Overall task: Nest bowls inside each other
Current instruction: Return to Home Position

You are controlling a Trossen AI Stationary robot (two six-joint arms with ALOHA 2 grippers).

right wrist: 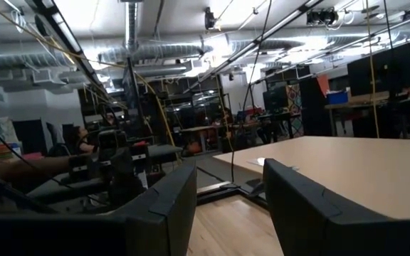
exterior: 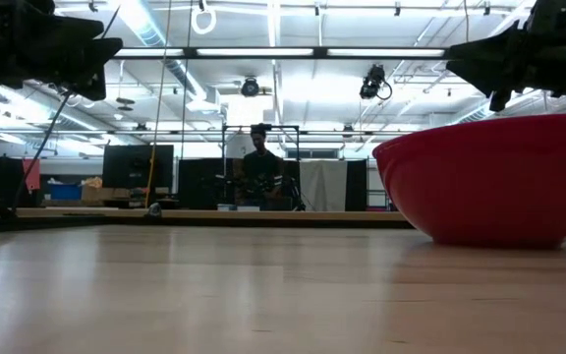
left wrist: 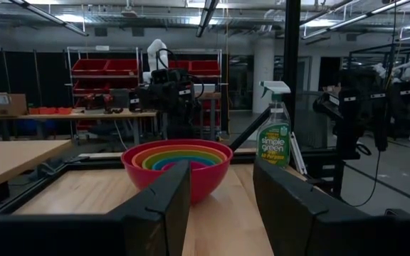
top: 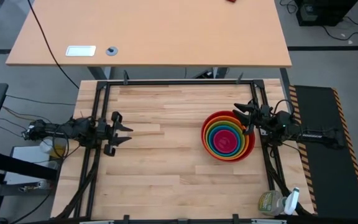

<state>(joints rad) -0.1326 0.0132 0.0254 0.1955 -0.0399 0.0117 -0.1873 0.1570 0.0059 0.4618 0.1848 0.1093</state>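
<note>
The bowls sit nested in one stack on the table's right half, the red one outermost with its base on the wood, then orange, lime green, blue and pink in the middle. The left wrist view shows the stack from the side. My left gripper stands open at the table's left edge, above the wood, pointing toward the stack. My right gripper stands open at the right edge, over the stack's far right rim, clear above it.
A spray bottle stands at the near right corner. A black metal frame runs along the table's far and side edges. A second, light table stands beyond the far edge. A person stands far off in the room.
</note>
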